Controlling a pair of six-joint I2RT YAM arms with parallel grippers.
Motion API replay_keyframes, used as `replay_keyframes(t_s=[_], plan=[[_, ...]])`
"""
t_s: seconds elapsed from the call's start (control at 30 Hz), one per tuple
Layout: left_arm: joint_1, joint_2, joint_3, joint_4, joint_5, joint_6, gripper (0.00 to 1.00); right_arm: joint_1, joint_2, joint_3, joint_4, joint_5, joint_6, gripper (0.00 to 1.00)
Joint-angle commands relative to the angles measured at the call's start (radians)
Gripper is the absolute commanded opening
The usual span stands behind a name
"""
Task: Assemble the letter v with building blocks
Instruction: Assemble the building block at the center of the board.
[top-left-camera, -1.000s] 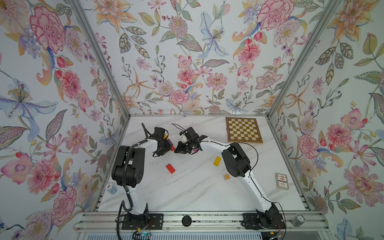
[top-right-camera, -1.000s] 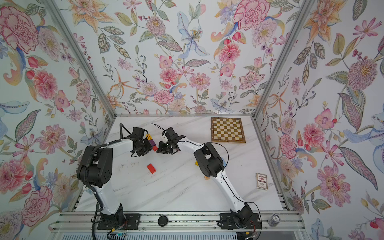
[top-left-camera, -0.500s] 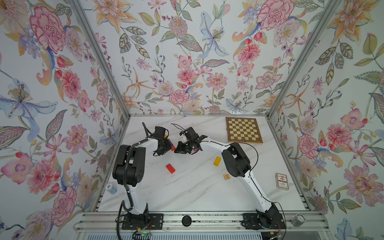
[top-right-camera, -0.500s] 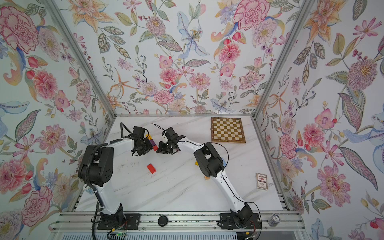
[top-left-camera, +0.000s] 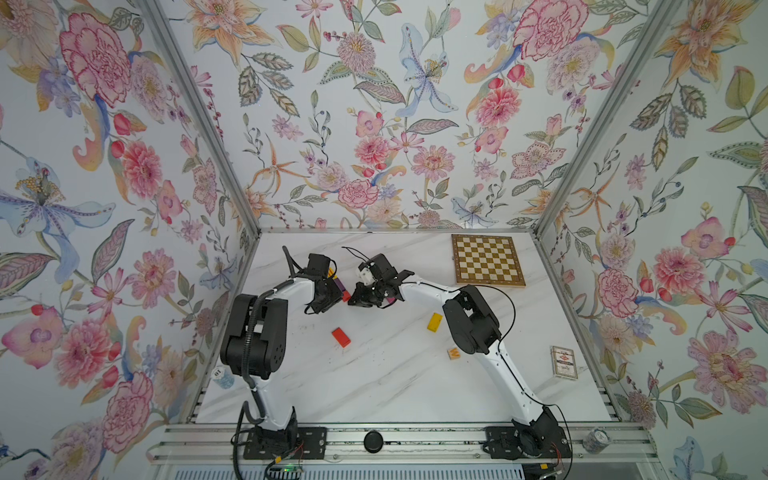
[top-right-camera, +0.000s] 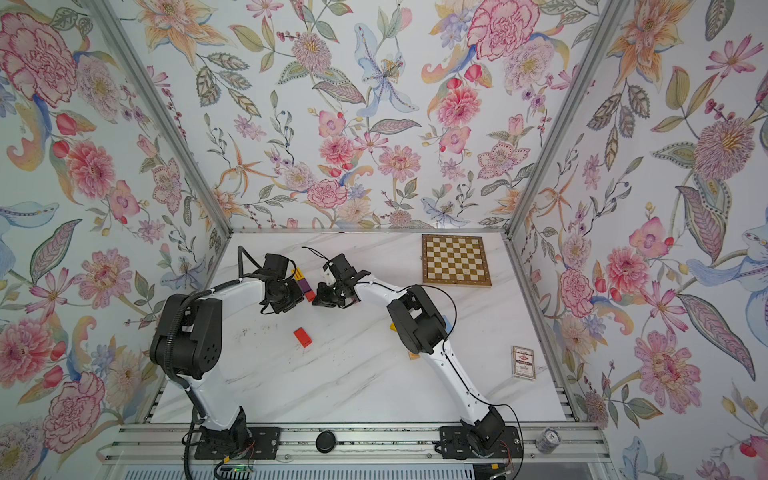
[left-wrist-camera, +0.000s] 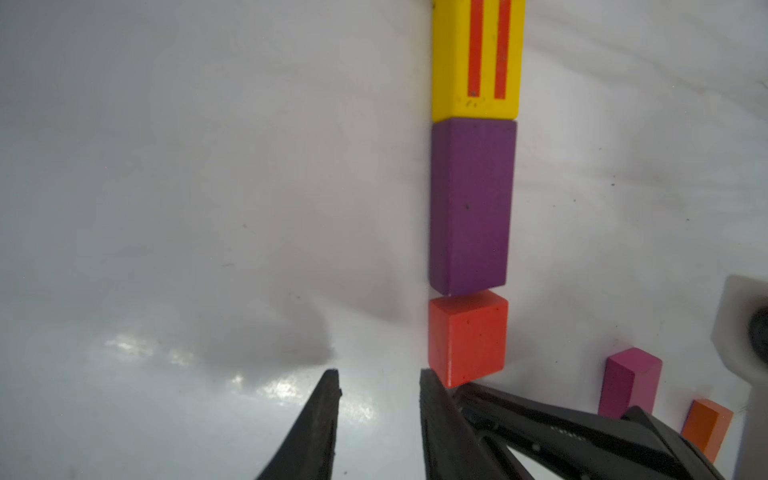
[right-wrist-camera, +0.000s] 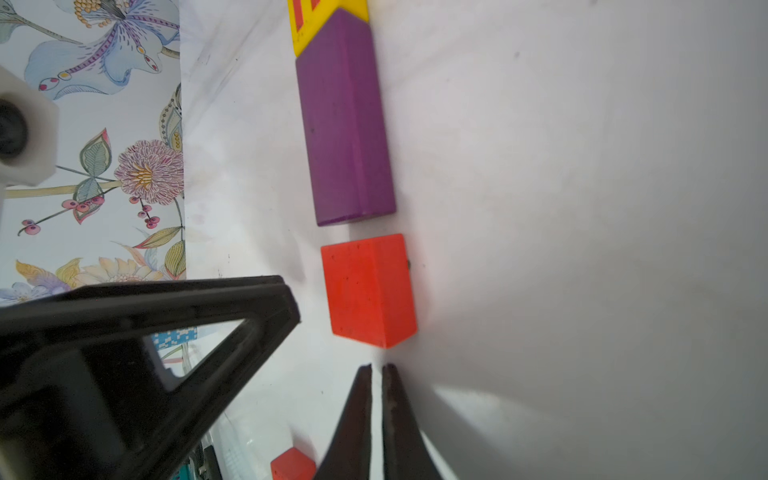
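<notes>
Row of building blocks lies on the bench (left-wrist-camera: 208, 166) between both arms: striped yellow block (left-wrist-camera: 476, 58), purple block (left-wrist-camera: 469, 203), red block (left-wrist-camera: 467, 336); purple touches yellow, a slim gap before red; left tool (left-wrist-camera: 378, 376) partly open, empty, one fingertip at red's corner; right tool (right-wrist-camera: 377, 368) pinched almost together, empty, just beside red's end; magenta block (left-wrist-camera: 629, 382) and orange block (left-wrist-camera: 706, 428) lie near.
</notes>
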Motion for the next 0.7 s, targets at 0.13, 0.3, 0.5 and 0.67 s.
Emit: replay_keyframes(t_s=[0.13,0.3,0.5,0.67], plan=[[-0.002,-0.088,0.002,-0.033,-0.029,-0.01,0.36,-0.01,0.044,0.035,-0.017,0.011,0.007,0.1],[-0.001,-0.115,-0.002,-0.036,-0.034,-0.013,0.36,-0.013,0.05,0.039,-0.017,0.012,0.007,0.1],[-0.001,-0.137,-0.011,-0.037,-0.04,-0.014,0.36,-0.015,0.057,0.046,-0.018,0.012,0.007,0.1],[-0.001,-0.145,-0.016,-0.042,-0.043,-0.014,0.36,-0.016,0.066,0.057,-0.019,0.012,0.01,0.11]])
